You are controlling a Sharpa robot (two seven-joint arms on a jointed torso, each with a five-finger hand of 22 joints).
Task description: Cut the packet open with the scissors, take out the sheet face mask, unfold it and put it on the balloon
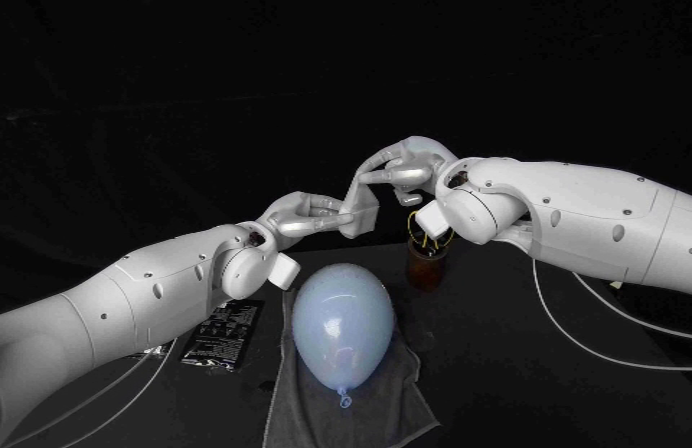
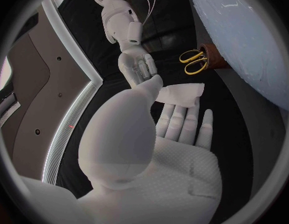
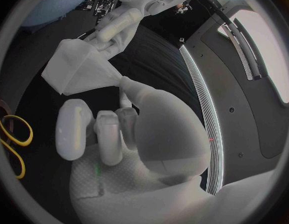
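Observation:
A folded white sheet mask (image 1: 362, 214) (image 2: 182, 94) (image 3: 81, 70) hangs in the air between my two hands, above the far end of the balloon. My left hand (image 1: 307, 214) (image 2: 158, 149) pinches one edge of it between thumb and fingers. My right hand (image 1: 398, 167) (image 3: 113, 129) holds the opposite edge from above. The pale blue balloon (image 1: 343, 326) (image 2: 243, 35) lies on a grey cloth (image 1: 296, 408) in front of me. The black packet (image 1: 222, 334) lies flat on the table left of the balloon. The yellow-handled scissors (image 2: 194, 62) (image 3: 14, 139) stand in a brown holder (image 1: 424, 265).
The brown holder stands just behind and to the right of the balloon, under my right wrist. Thin white cables (image 1: 577, 318) trail from my right arm across the black table (image 1: 548, 388).

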